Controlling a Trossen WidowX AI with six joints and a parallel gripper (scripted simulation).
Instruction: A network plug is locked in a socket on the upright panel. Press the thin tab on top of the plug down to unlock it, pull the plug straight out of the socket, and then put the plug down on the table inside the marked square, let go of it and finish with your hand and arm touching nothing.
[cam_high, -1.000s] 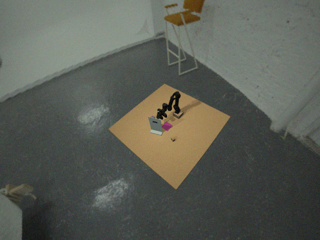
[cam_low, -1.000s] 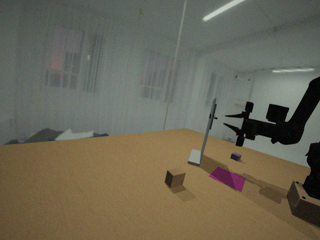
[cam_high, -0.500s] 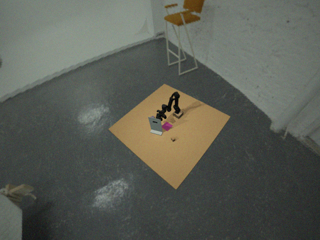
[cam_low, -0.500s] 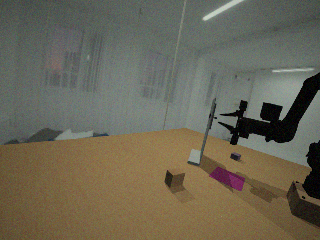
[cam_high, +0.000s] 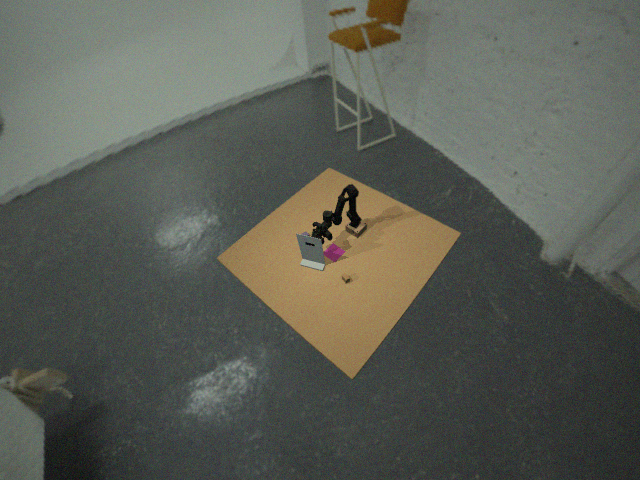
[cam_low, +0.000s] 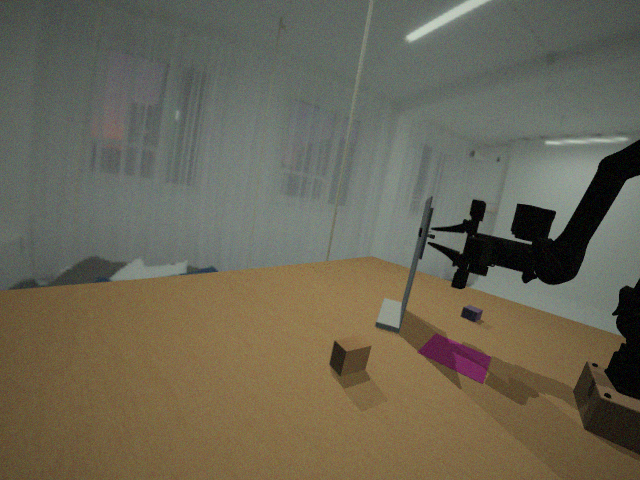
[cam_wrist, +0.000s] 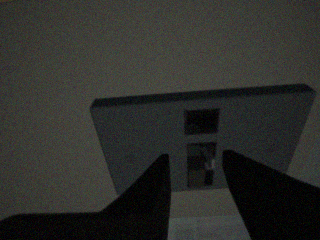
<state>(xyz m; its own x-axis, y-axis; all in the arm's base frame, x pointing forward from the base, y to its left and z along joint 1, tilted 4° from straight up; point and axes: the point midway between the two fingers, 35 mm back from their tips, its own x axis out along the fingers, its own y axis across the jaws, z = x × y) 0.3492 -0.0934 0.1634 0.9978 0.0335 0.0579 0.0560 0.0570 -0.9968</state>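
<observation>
From the top view we see the arm reaching to the upright panel (cam_high: 312, 250) on the desk (cam_high: 372, 289), with the marked square (cam_high: 334, 252) just beside the panel's foot; detail there is too small to judge. In the exterior view the pincer (cam_low: 435, 238) is level with the plug (cam_low: 429, 235) in the panel, fingers part-open above and below it, grasping nothing; the wrist view shows the plug (cam_wrist: 206, 165) seated in the lower socket (cam_wrist: 202, 164) between the fingertips. We judge this the approach step; next, advance a little and press the tab down.
</observation>
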